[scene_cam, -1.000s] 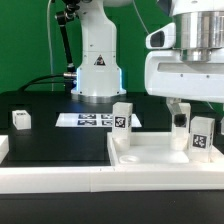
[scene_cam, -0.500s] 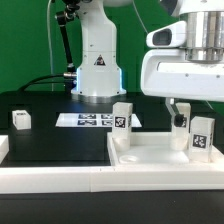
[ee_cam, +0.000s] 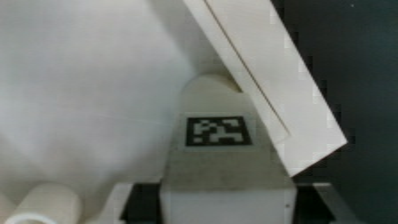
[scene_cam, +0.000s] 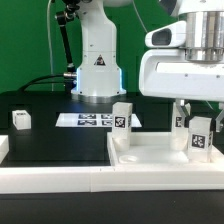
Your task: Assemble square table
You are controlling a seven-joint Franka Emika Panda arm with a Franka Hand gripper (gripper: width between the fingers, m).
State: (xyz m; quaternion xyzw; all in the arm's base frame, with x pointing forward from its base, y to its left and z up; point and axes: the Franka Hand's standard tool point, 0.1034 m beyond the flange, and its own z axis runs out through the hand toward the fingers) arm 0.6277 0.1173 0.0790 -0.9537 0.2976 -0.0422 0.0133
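Two dark fingers (scene_cam: 181,117) of the claw (scene_cam: 199,130) hang on either side of an upright white leg (scene_cam: 201,138) in the right part of the exterior view's frame. The leg's black-and-white tag faces the camera. The jaws stand narrowed close about this leg, but I cannot tell whether their pads press it or stop just short.

In the wrist view the same leg (ee_cam: 228,175) fills the space between the fingers (ee_cam: 143,203), its tag turned toward the lens.

The leg stands on the square tabletop (scene_cam: 150,160), a white slab with a raised rim that lies flat in the lower right of the exterior view's frame. The wrist view shows its rim (ee_cam: 267,80) running slantwise just beside the leg.

A second leg (scene_cam: 122,120) stands upright at the slab's far corner on the exterior view's left, well apart from the claw. A third leg (scene_cam: 21,119) sits alone on the black table (scene_cam: 50,140) at the exterior view's left, apart from the slab.

Behind them the marker board (scene_cam: 85,120) lies flat before the robot's base (scene_cam: 97,65). A long white rail (scene_cam: 50,182) runs along the table's near edge.
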